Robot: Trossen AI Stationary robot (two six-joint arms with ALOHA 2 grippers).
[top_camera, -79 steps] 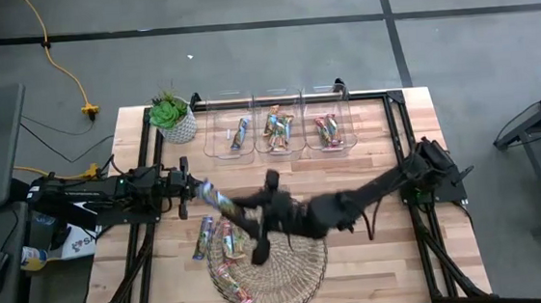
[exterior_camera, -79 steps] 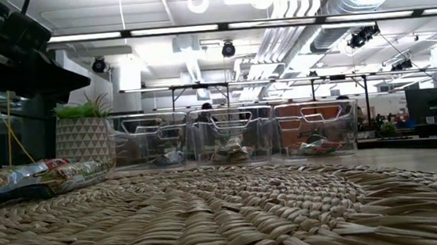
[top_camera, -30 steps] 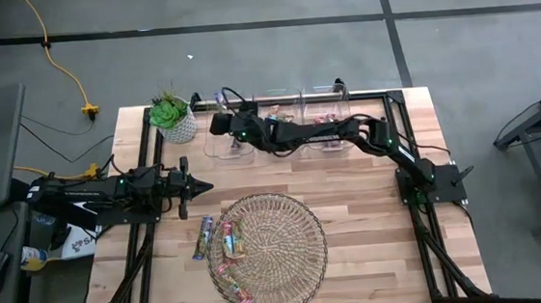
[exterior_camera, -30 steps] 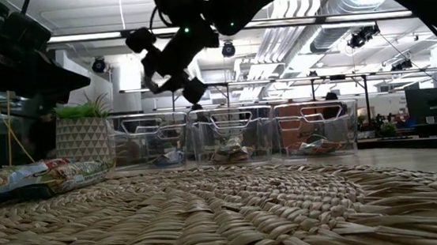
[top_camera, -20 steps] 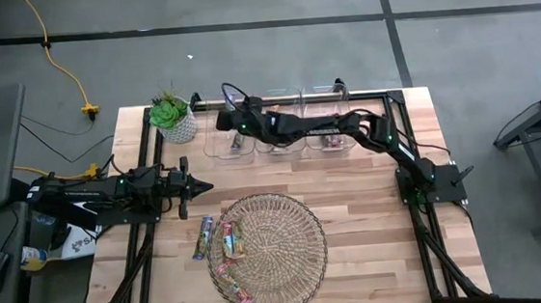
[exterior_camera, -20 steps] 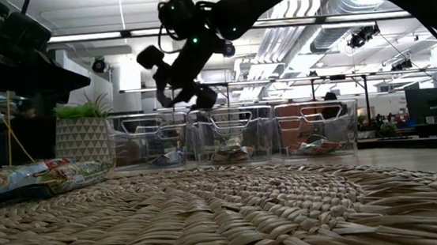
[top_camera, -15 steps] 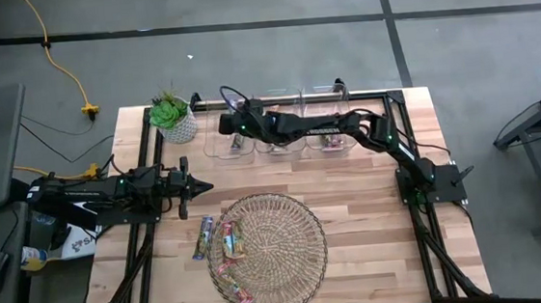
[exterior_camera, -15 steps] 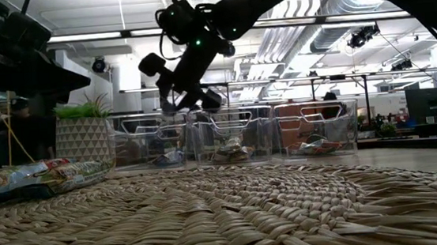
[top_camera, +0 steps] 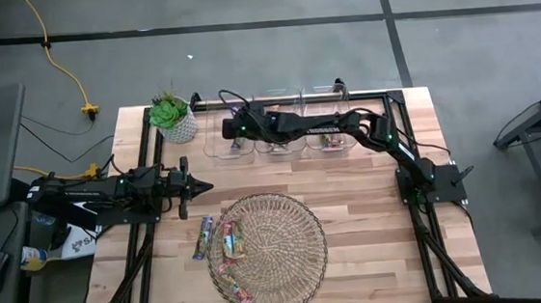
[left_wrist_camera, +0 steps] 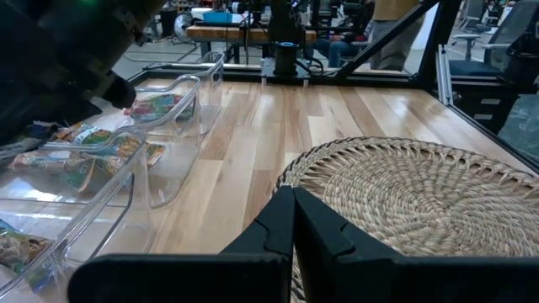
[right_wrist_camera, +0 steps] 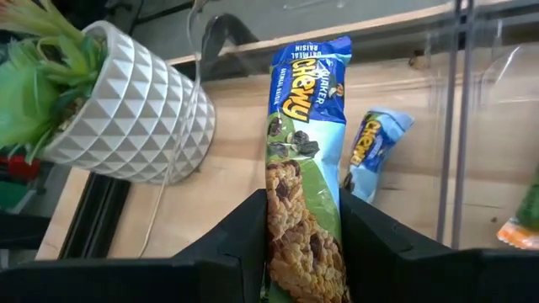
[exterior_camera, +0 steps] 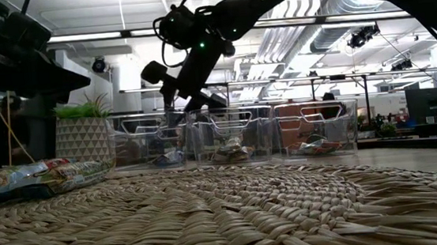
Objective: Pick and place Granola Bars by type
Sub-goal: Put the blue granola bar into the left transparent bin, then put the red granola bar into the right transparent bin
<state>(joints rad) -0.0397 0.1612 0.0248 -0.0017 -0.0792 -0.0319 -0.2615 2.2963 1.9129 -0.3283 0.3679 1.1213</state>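
Fingers of our right gripper (right_wrist_camera: 299,244) clamp a blue granola bar (right_wrist_camera: 303,160) over the leftmost bin (top_camera: 228,135) at the worktop's far edge; our left gripper (left_wrist_camera: 292,220) waits pressed together near the left edge.

Mat-side bars (top_camera: 222,252) too small to sort (wrappers blur) — bin (left_wrist_camera: 101,181) cut off.

Overhead, table-level, 2 wrist cameras
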